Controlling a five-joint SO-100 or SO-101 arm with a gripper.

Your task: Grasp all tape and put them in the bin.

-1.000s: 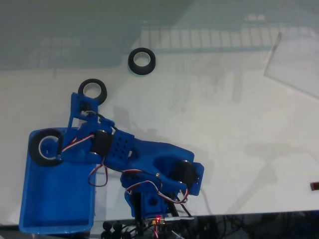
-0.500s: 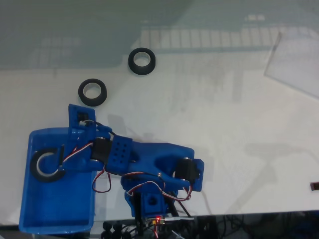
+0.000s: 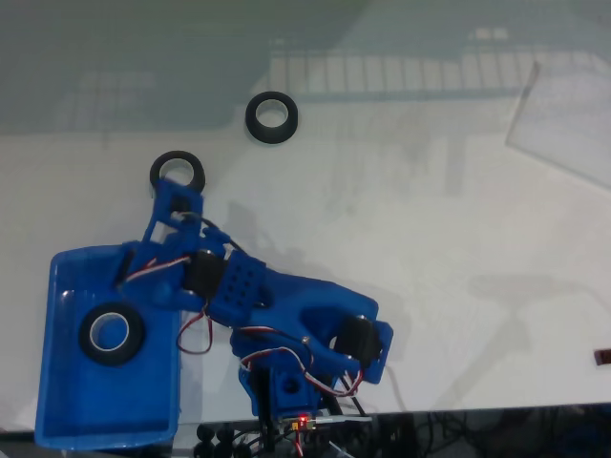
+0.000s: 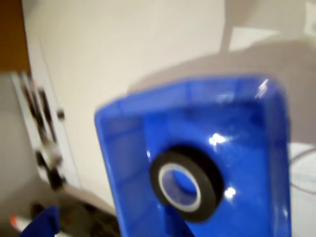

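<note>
One small black ring-shaped tape roll with a pale inner core (image 3: 112,334) is now lying flat on the floor of the bright blue glossy rectangular plastic bin (image 3: 57,420), and that's the big change: half a second ago it was still held in the gripper near the bin's left wall with the arm over it, and now it sits free, hole facing up, near the middle of the upper half. The wrist view confirms it, the dropped roll (image 4: 186,182) resting on the blue bottom with nothing touching it.

So the end effector (image 3: 143,258) has let go and holds nothing; the blue arm has hardly moved from the drop spot, its tip still over the bin's top right corner. How wide the fingers stand apart I cannot tell from the fixed view.

That makes one roll delivered. Two remain on the white table (image 3: 430,210): a second black ring roll (image 3: 178,170) just beyond the bin, partly covered by the arm's camera mount, and a third black ring roll (image 3: 271,117) further up and to the right, well apart from the bin. Which one comes next is not yet clear, since the gripper is still pointing over the bin.
</note>
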